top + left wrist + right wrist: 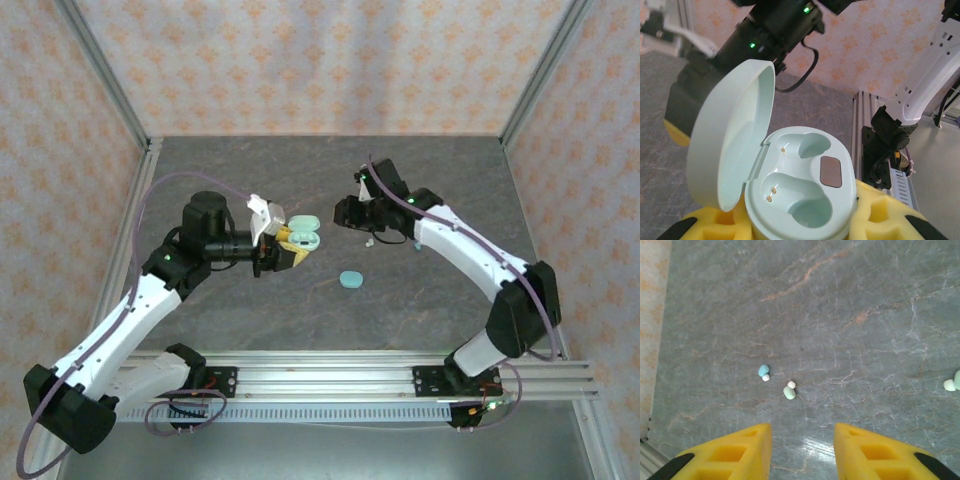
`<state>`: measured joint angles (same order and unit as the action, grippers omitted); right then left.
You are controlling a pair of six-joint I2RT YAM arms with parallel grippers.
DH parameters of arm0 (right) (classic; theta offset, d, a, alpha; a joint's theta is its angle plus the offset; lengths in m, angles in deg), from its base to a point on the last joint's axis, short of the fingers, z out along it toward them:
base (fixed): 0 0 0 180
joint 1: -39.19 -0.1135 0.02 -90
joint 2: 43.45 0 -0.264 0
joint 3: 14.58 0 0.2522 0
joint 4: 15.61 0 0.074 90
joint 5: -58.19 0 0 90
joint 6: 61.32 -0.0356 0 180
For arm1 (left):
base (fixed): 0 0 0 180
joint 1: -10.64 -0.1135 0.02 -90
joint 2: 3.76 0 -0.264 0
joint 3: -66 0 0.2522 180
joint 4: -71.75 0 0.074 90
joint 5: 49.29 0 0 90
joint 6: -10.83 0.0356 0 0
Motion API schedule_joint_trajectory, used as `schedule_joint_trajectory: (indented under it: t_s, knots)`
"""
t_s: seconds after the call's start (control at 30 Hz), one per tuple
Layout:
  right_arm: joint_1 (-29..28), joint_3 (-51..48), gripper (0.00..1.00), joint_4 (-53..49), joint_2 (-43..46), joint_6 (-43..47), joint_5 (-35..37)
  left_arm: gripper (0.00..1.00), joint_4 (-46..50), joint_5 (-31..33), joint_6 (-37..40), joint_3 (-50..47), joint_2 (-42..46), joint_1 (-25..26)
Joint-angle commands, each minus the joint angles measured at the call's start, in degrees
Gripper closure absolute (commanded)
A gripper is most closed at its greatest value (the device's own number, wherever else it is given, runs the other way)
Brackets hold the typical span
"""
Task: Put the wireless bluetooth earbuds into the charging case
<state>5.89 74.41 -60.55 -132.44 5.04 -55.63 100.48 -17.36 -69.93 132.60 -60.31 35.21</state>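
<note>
Our right gripper (802, 436) hung wide open and empty over the table (865, 300). The mint bud (789, 392) lay just beyond its gap, slightly left of centre, with its long axis running roughly up the frame. A teal bud (763, 371) lay further up-left and a third bud (950, 385) at the right edge. Our left gripper (800, 222) clamped the open case (805, 200), both sockets bare. We judged the right arm nearer.

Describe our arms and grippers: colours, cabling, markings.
Both the left arm and right arm have white links, black joint housings, a green LED and a purple cable looping alongside. Left gripper and right gripper carry yellow fingers with moulded pockets and black bases.
</note>
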Motion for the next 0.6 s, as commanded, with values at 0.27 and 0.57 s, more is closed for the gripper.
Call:
schedule_joint_trajectory:
  t_s: [0.27,0.57]
  knots:
    - [-6.3,-0.8,0.77,15.1,-16.1,-13.5,-8.0,0.89,3.2,2.5,2.5,-0.7,2.7,-0.8]
    - [-7.6,8.5,0.79,9.6,-27.8,-12.7,-5.0,0.90,5.0,3.0,3.7,0.1,3.0,-0.8]
